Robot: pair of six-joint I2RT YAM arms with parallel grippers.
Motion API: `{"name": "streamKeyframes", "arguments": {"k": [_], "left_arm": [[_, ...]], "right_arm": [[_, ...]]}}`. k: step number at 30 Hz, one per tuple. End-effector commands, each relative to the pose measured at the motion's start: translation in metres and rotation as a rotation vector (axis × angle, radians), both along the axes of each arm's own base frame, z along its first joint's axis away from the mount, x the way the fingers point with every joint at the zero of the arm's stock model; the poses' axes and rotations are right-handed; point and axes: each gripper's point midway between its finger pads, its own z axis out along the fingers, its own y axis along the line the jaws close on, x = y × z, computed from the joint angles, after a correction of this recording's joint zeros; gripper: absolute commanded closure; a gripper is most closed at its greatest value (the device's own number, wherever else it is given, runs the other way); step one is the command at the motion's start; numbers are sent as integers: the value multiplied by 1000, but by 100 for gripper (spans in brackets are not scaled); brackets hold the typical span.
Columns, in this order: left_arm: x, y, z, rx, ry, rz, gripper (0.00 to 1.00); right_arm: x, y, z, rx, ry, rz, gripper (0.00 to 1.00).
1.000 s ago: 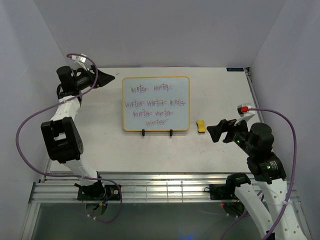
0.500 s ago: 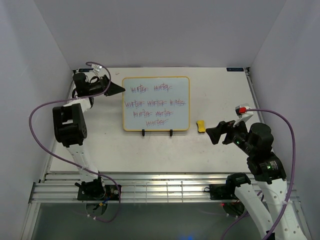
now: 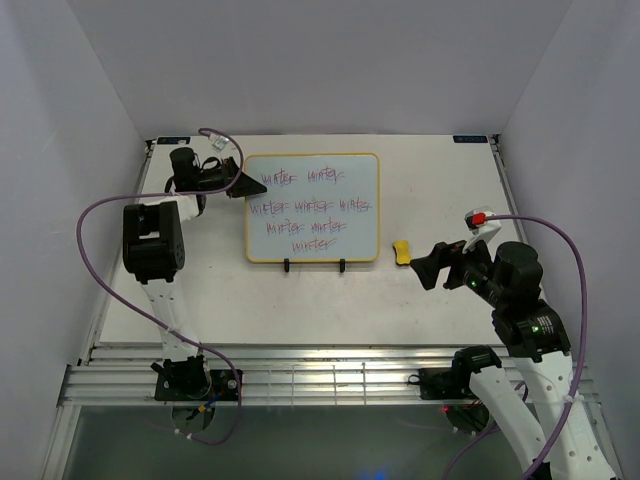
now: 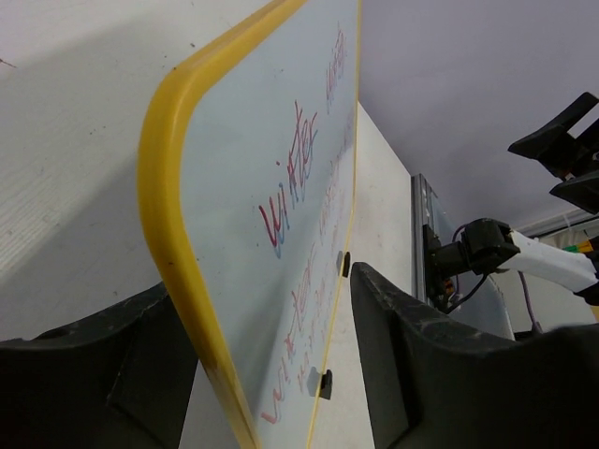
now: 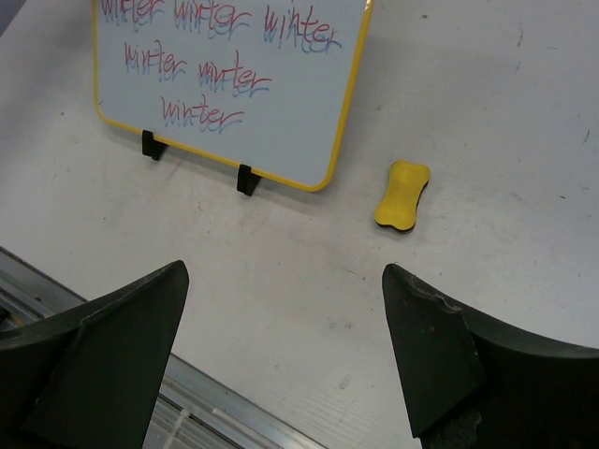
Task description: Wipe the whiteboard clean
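Whiteboard [image 3: 312,208] 9 o'clock edge straddled by left gripper [image 3: 255,186], jaws apart | yellow eraser [image 3: 401,251] laid at board's 4 o'clock, faced by right gripper [image 3: 430,265], jaws apart

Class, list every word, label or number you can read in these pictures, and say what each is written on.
"winter": handwritten in purple-red marker, eight times over four rows (two, three, two, one), on the rectangular white board with the yellow frame.
Small blue label at the far right corner of the white table: too small to read.
No other text is legible.
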Motion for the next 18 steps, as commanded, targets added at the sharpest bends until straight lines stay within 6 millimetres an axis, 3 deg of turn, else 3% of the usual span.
{"name": "streamKeyframes", "arguments": {"k": [1, 5, 18], "left_arm": [[0, 3, 7, -3, -56, -42, 31], [0, 2, 2, -9, -41, -57, 48], [3, 2, 4, -14, -42, -72, 56]], "right_arm": [[-1, 2, 20, 5, -55, 19, 10], [0, 3, 22, 8, -61, 26, 10], [0, 4, 23, 4, -64, 32, 10]]}}
